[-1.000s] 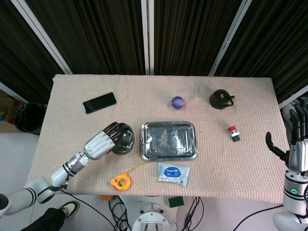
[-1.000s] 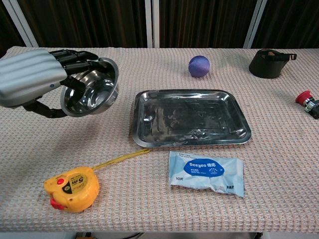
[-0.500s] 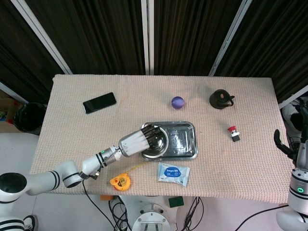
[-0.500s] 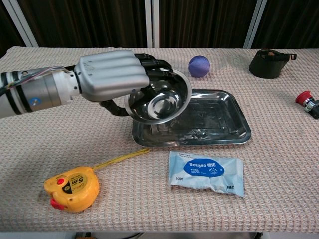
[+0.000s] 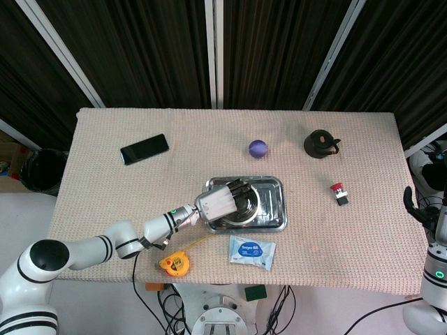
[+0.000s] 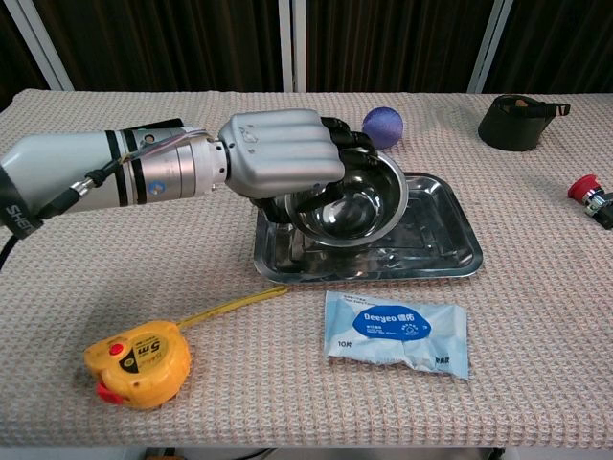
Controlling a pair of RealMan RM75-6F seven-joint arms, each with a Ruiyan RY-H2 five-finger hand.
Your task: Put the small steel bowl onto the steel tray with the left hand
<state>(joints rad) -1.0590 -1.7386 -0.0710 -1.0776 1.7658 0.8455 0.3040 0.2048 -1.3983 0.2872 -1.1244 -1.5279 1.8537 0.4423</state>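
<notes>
My left hand grips the small steel bowl by its left rim, fingers curled over the edge. The bowl is tilted, its opening facing the chest camera, and hangs over the middle of the steel tray. Whether its lower edge touches the tray floor I cannot tell. My right hand shows only as dark fingers at the far right edge of the head view, off the table; its state is unclear.
A purple ball lies just behind the tray. A wipes packet and a yellow tape measure lie in front. A black pot, a red button and a phone lie further off.
My left hand carried the bowl rightward from the table left of the tray to over the tray's middle and lower. The right hand shifted further out of the head view.
</notes>
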